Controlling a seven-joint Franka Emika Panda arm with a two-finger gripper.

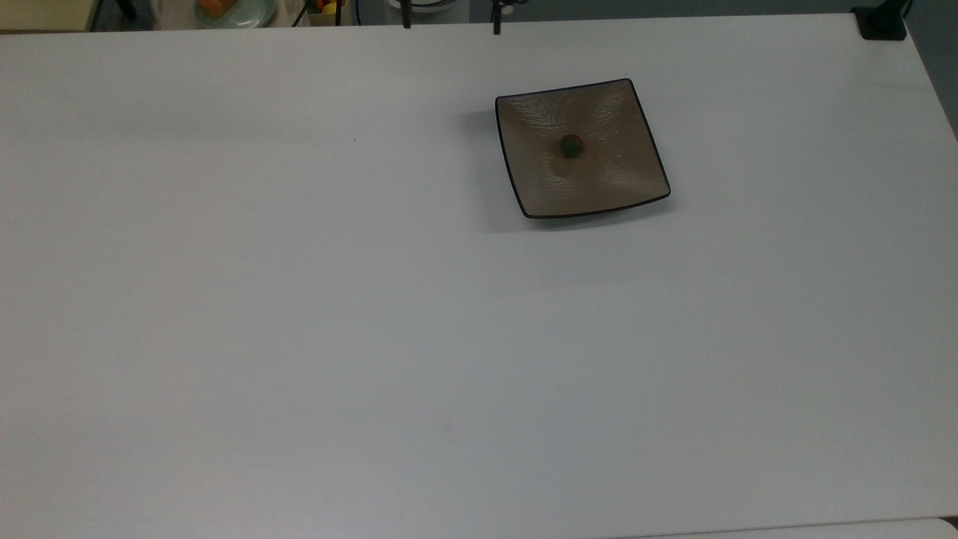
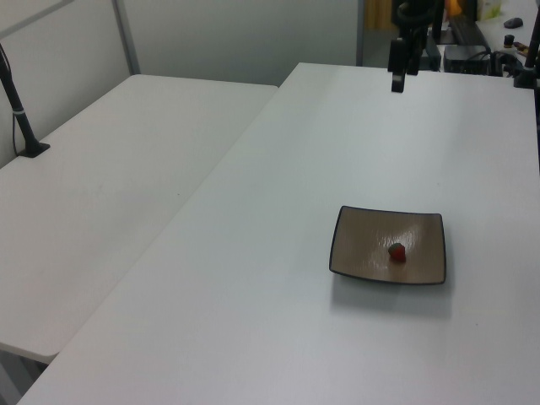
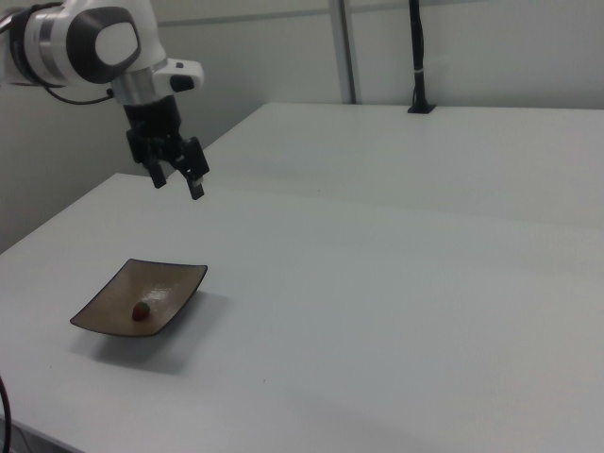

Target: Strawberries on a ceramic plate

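Note:
The ceramic plate (image 1: 608, 174), square and brownish-grey with a thin dark rim, lies on the white table in the top view's upper right. One small dark red strawberry (image 1: 571, 145) with a green part rests near its centre. In the left view the strawberry (image 2: 396, 251) sits right of the middle of the plate (image 2: 361, 253). My gripper (image 3: 177, 183) hangs open and empty, high above the table and beyond the plate (image 3: 168, 282), clear of the strawberry (image 3: 141, 310). In the top view the fingertips (image 1: 406, 21) of the gripper (image 1: 450, 21) poke in at the upper edge.
A black post on a clamp base (image 1: 882, 22) stands at the table's far corner. A second white table (image 2: 126, 169) adjoins on the left view's left. A dish with orange food (image 1: 232, 9) and cables lie past the top view's upper edge.

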